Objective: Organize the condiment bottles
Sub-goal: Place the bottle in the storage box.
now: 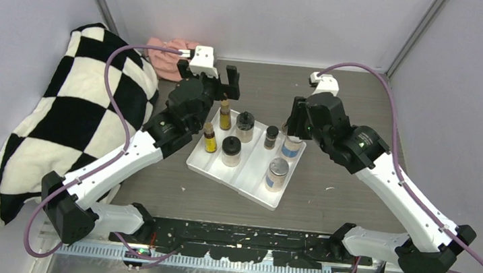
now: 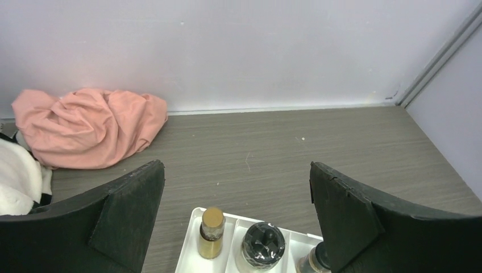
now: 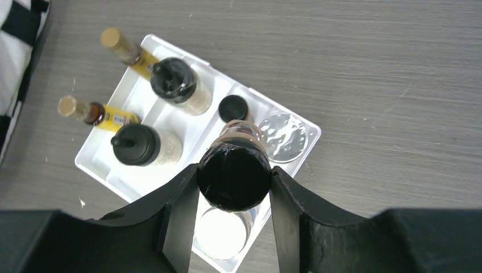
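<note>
Seven condiment bottles [image 1: 231, 150] already stand in the white tray [image 1: 199, 162]. My right claw [image 3: 234, 177] clenches the eighth, a tiny dark bottle [image 3: 233, 169], above its row. My left claw [image 2: 236, 182] hangs released over the tray's far end.

I get bright, even light in every view, only faint shadows on the surface [image 1: 341, 194]. The silver shaker lid [image 3: 282, 136] catches glare in my right wrist view; the nearest black-capped bottle [image 3: 233, 177] blurs.
</note>
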`<state>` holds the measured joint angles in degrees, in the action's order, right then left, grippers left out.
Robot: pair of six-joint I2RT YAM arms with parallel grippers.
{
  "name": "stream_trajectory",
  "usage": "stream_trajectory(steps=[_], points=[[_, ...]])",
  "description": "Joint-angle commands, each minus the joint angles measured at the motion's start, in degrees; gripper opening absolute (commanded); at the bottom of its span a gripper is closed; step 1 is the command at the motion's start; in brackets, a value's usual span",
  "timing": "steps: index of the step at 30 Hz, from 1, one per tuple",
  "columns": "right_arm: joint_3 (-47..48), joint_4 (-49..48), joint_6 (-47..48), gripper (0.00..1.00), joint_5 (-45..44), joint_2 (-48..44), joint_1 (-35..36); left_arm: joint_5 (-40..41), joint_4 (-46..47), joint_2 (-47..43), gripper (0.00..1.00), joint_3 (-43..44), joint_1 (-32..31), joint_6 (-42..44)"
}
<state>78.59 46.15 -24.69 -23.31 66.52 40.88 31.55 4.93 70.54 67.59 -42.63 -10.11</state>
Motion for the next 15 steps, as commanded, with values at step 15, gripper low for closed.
stream_trajectory(steps=[15], points=[[5.1, 1.5, 1.5, 0.01, -1.7, 11.6, 14.5, 5.6, 6.7, -3.7, 1.00, 2.9, 0.3, 2.5]])
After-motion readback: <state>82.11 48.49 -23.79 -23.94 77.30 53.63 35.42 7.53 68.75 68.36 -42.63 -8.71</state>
